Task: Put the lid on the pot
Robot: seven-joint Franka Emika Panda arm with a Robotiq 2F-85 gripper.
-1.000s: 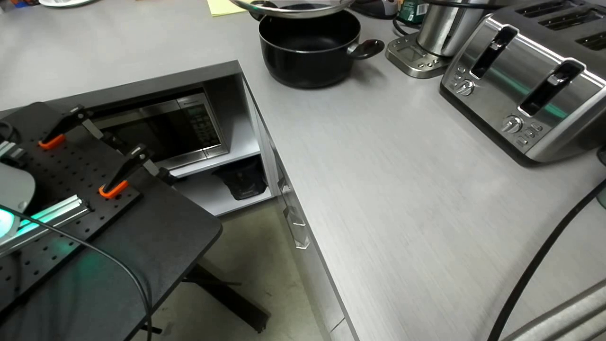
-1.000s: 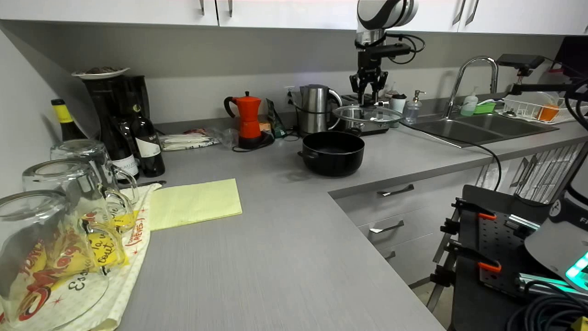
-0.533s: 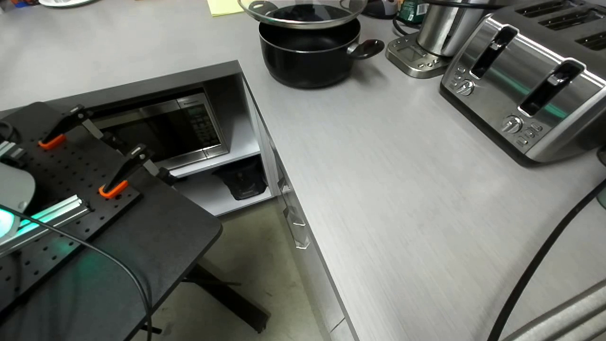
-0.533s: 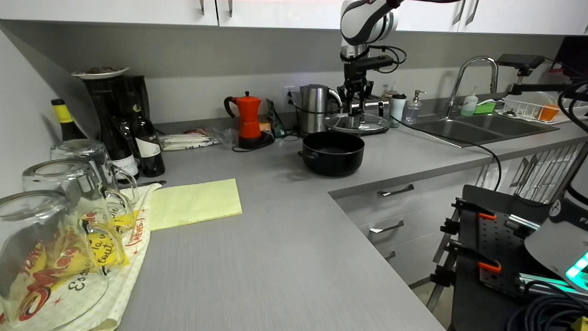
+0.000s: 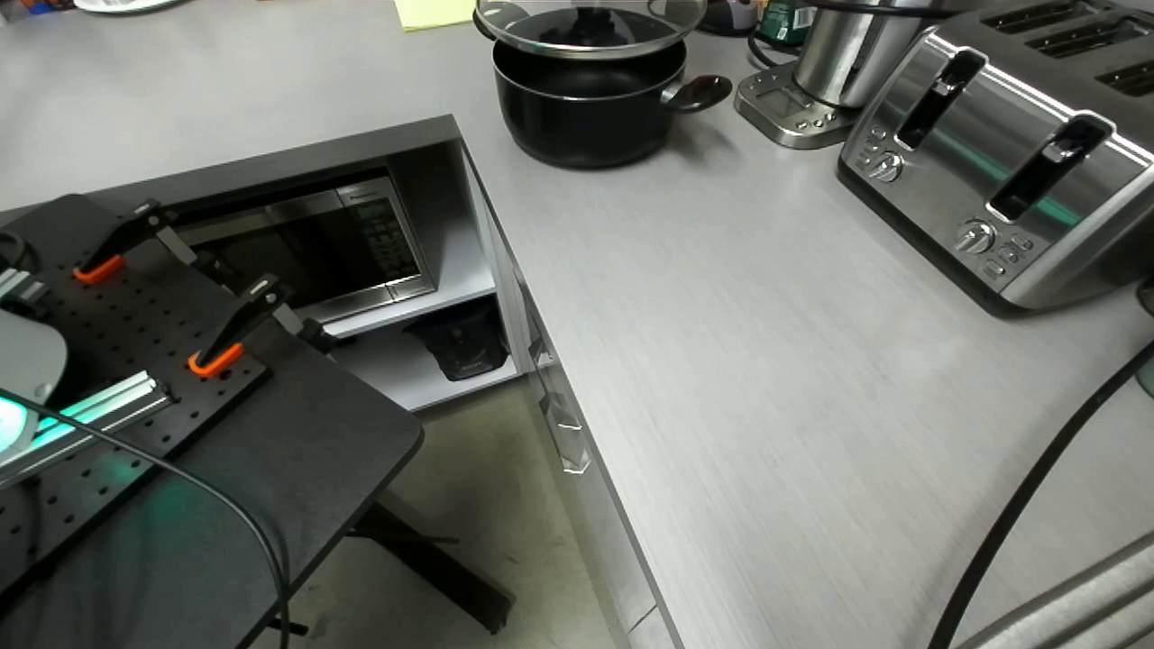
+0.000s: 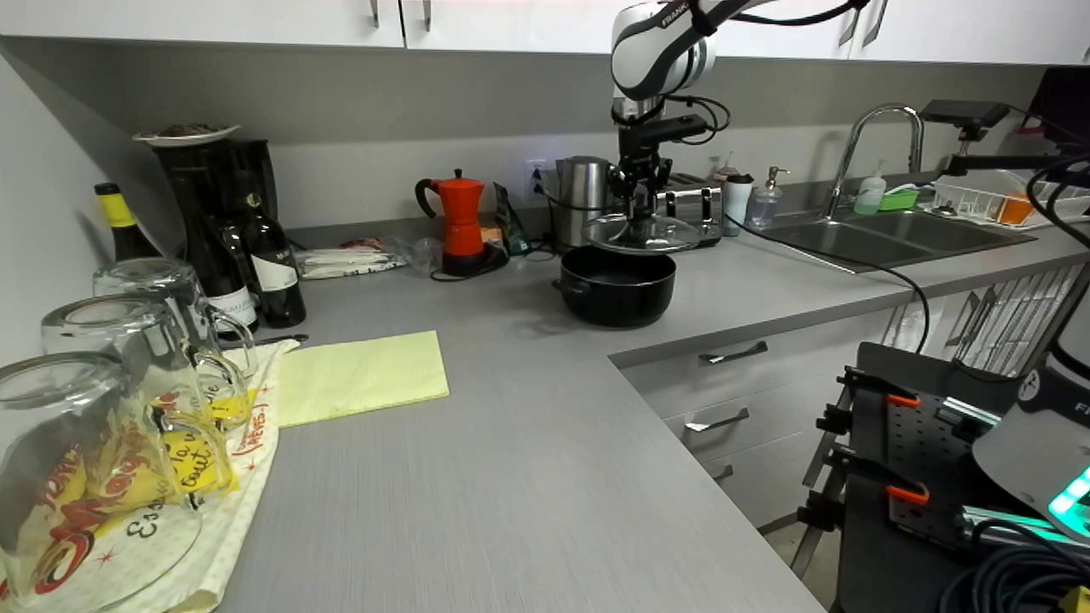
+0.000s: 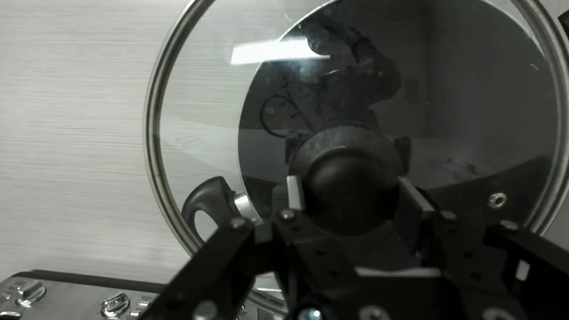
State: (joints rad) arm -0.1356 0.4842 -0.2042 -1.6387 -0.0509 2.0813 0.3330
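Both the lid (image 6: pixel 674 236) and the gripper (image 6: pixel 639 211) have come lower and farther left since half a second ago in an exterior view, while the black pot (image 6: pixel 617 294) stands where it stood on the grey counter (image 6: pixel 511 443). As the wrist view shows, the fingers (image 7: pixel 295 194) are parted by just the width of the black knob (image 7: pixel 349 153) at the lid's centre, one against its left side and one against its right, so the gripper is clamped on the knob and holds the lid by it. Glass and metal rim hang nearly level, raised above the pot; how large the gap is cannot be told. In both exterior views the lid's outline overlaps the far part of the pot's mouth, and the dark interior shows beneath the lid's near edge. Through the glass, the wrist view shows part of the pot's rim and, to the left, one side handle (image 7: pixel 211 200). Right of the pot in an exterior view stand a steel kettle (image 5: pixel 838 54), near it, and a silver toaster (image 5: pixel 992 149), farther right. Left of the pot in an exterior view lies a yellow sheet (image 6: pixel 366 379), with a red coffee maker (image 6: pixel 461 223) upright on the far side.
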